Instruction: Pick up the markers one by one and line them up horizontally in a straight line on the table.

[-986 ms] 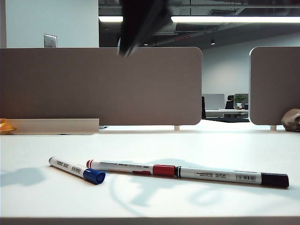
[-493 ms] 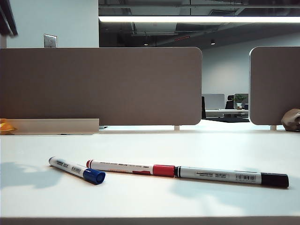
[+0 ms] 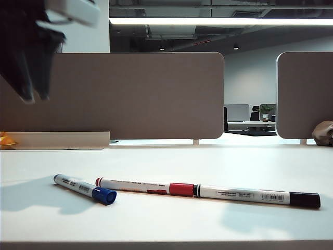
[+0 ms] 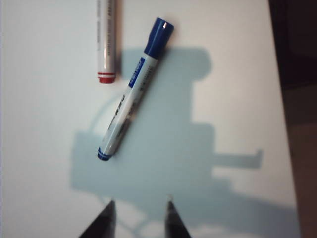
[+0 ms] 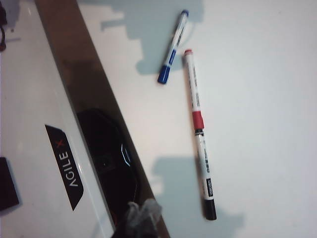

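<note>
We see the left gripper (image 4: 139, 218) hanging above the white table (image 3: 208, 161), jaws apart and empty, over the blue-capped marker (image 4: 133, 90) (lying askew). The red-capped marker (image 3: 143, 187) and black-capped marker (image 3: 257, 196) lie end to end beside it. The right gripper (image 5: 142, 214), blurred, is closed and holds nothing.
</note>
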Motion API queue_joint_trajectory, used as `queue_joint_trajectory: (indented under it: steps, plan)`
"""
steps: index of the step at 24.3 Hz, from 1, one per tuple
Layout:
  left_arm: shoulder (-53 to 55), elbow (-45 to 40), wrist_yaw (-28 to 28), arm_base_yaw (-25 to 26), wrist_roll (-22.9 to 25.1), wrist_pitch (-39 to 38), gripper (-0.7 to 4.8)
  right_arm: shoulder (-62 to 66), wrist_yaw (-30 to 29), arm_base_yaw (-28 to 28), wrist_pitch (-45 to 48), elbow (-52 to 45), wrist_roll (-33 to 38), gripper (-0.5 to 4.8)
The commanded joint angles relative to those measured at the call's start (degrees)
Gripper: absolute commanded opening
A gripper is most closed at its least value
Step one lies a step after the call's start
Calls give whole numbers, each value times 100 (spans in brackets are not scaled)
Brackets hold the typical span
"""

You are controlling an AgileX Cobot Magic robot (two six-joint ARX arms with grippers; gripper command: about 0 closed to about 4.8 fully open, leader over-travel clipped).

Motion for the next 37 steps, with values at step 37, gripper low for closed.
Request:
queue_joint_trajectory:
  steps: [37]
  plan:
    - [2052,24,249,-173,1676,1095,129,-92,-7,4,37,-33,-11,-5]
